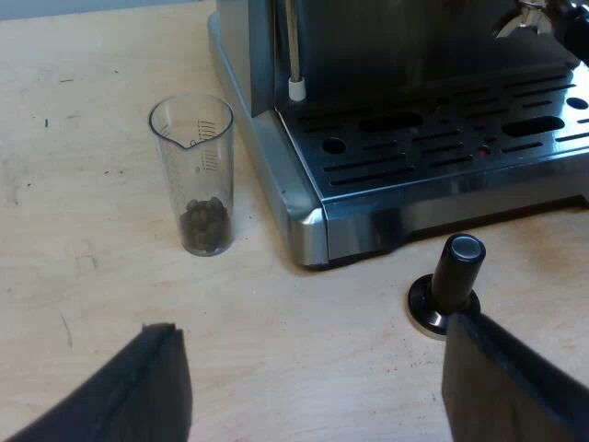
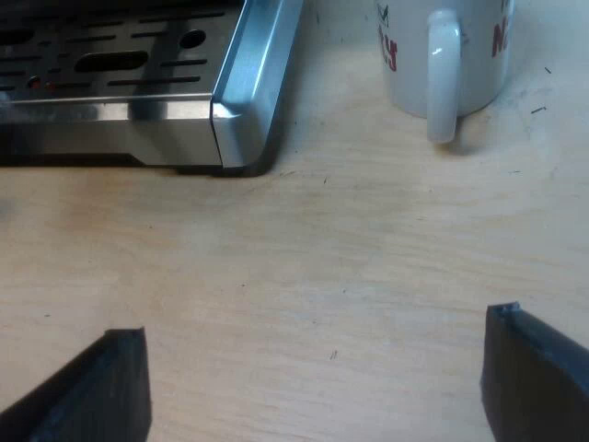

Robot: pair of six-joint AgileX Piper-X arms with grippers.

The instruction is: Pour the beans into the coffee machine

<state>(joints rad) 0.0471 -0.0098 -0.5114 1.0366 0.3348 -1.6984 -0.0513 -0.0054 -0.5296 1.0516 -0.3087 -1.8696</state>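
Observation:
A clear measuring glass (image 1: 195,175) stands upright on the wooden table beside the espresso machine's drip tray (image 1: 433,152), with dark beans in its bottom. My left gripper (image 1: 317,387) is open, low over the table, a short way from the glass and holding nothing. A tamper with a black knob (image 1: 448,285) stands just beyond one of its fingers (image 1: 502,382), by the machine's corner. My right gripper (image 2: 313,378) is open too, over bare wood, with the machine's steel corner (image 2: 241,101) and a white mug (image 2: 448,55) beyond it.
The steam wand (image 1: 294,55) hangs over the drip tray near the corner by the glass. Bare table lies between each gripper and the machine. The mug's handle (image 2: 443,78) points toward my right gripper.

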